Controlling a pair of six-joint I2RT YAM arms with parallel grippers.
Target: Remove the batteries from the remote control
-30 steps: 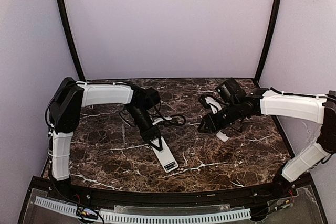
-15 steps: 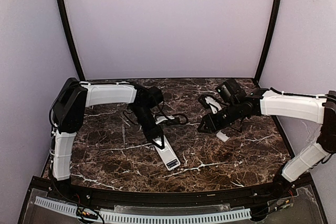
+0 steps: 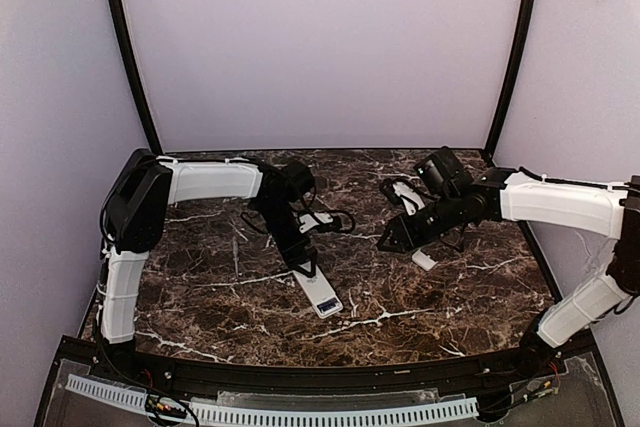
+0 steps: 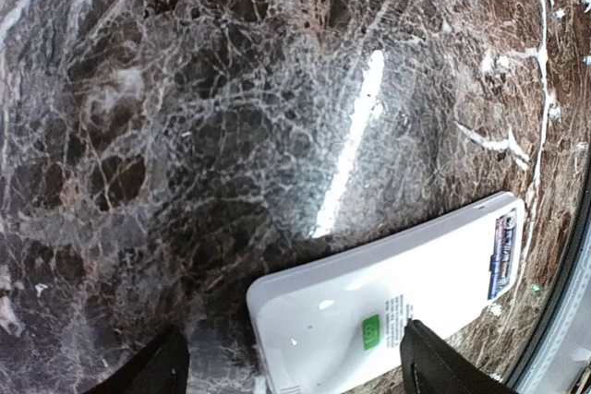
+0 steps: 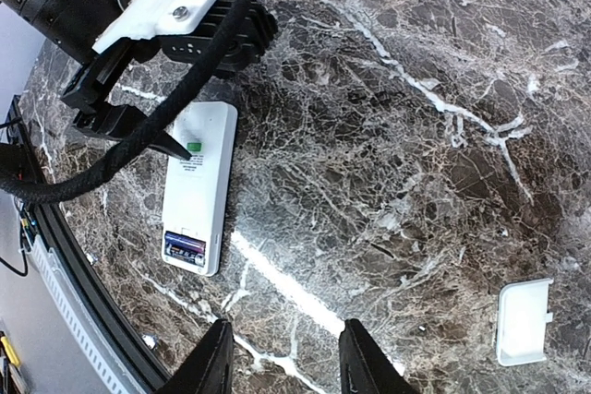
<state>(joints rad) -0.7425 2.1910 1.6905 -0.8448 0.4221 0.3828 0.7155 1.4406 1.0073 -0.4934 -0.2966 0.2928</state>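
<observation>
The white remote control (image 3: 320,294) lies flat on the marble table, its open compartment showing the dark blue batteries (image 5: 185,248) at the near end. My left gripper (image 3: 303,265) stands open over the remote's far end. In the left wrist view its dark fingertips (image 4: 434,366) straddle the remote control (image 4: 397,311), one tip over the edge beside a green sticker. The batteries (image 4: 503,256) show at the remote's other end. My right gripper (image 3: 388,243) hovers open to the right with nothing between its fingers (image 5: 208,362).
A small white cover piece (image 3: 424,259) lies on the table under the right arm, also in the right wrist view as the cover piece (image 5: 523,320). A black cable (image 3: 335,227) loops beside the left wrist. The table's black front rail (image 3: 300,377) runs close to the remote.
My left gripper has opened and let go of the remote's far end; the remote now rests flat on the table. The left arm drew slightly back. The right arm barely moved.
</observation>
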